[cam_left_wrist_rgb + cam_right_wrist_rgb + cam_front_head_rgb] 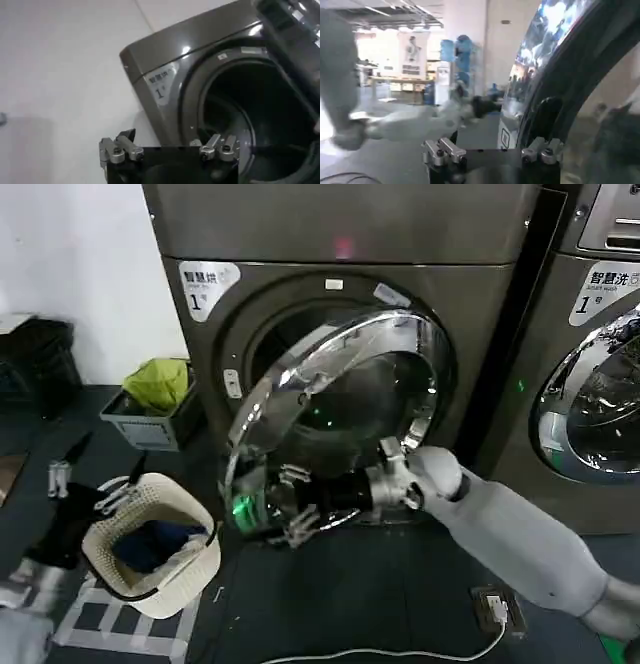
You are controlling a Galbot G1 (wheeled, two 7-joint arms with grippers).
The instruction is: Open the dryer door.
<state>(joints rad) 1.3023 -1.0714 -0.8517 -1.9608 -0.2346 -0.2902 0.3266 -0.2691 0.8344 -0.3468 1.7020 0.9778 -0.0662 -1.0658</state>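
- Door point(335, 419) swung partly open, chrome rim facing out, hanging in front of the drum opening on dryer point(340, 304).
- Right gripper point(290, 519) at door's 7 o'clock edge, fingers apart, against the rim.
- Left gripper point(170, 150) fingers apart, holding nothing, facing dryer front.
- Basket point(150, 549) on floor at dryer's 8 o'clock.

My right arm: smooth light-grey shell, rounded white elbow joint, black wrist section. Right claw point(290, 519) silver metal, green glow beside it.

You've got a white laundry basket point(150, 549) with dark clothes, a grey bin point(150, 424) holding something lime-green, and a white cable point(400, 652) on the floor.
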